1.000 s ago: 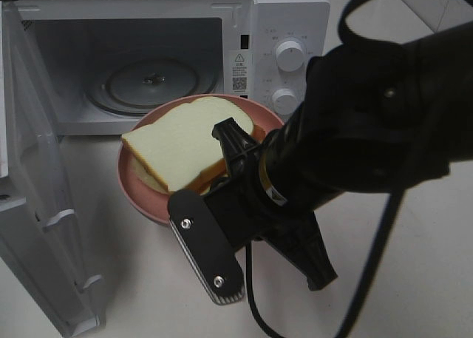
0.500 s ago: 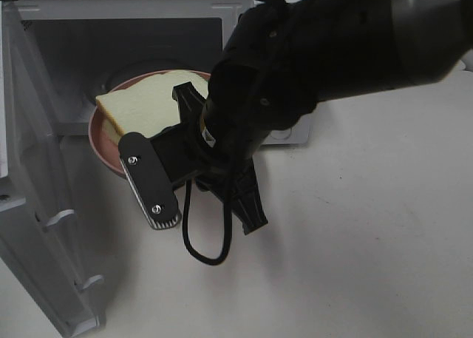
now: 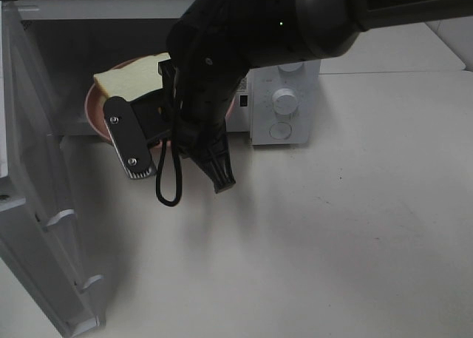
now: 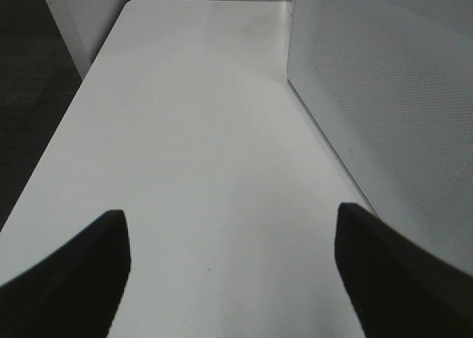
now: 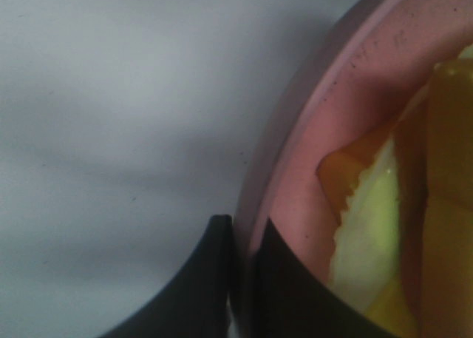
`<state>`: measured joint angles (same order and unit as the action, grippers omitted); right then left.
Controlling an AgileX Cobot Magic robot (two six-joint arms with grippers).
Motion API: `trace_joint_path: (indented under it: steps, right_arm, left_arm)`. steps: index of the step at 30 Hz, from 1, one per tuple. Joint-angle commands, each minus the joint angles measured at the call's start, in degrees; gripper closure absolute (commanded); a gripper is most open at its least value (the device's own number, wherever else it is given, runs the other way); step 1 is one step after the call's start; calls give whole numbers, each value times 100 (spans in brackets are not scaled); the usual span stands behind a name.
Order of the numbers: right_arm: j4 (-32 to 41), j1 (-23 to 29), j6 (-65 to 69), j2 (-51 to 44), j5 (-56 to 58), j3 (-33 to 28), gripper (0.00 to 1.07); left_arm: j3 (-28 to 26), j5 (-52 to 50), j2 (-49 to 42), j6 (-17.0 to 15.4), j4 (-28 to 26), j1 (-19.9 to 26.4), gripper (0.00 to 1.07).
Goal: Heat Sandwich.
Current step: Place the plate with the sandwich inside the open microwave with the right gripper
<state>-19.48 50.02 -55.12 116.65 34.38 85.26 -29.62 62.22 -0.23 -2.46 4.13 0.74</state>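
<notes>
Left fingers [image 4: 74,279]: black, spread wide, empty, above the matte white desk [image 4: 192,131] beside the microwave [image 4: 384,94] and its perforated side panel. Door [image 3: 33,205]: white, standing open at left. Sandwich [image 3: 126,79]: soft pale square slices with yellowish-tan edges, lying flat on a round pink plate [image 3: 90,109] in the microwave's mouth. Its visible edge runs left to right; the arm hides the rest, so the long axis cannot be told. Right fingers [image 5: 199,286]: black, clenched on the plate's rim. Knobs [image 3: 284,99]: two, round, white, at right.
</notes>
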Motion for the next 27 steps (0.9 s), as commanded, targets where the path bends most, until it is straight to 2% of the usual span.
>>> trace_joint_path:
  steps: [1,6,16,24,27]
  right_arm:
    - [29,-166,-155,172,-74,418,107]
    - [321,-338,-476,498,-29,900,107]
    - [372,-579,-699,1077,74,1753,107]
    - [642,-739,-997,1782,487,2882,107]
    - [693,-791,-1054,1919,481,3128,107]
  left_arm:
    - [17,-103,-97,-6,23,6,33]
    - [17,-103,-97,-6,23,6,33]
    - [17,-103,-97,-6,23,6,33]
    - [17,-103,-97,-6,23,6,33]
    - [17,-103,-97,-6,23,6,33]
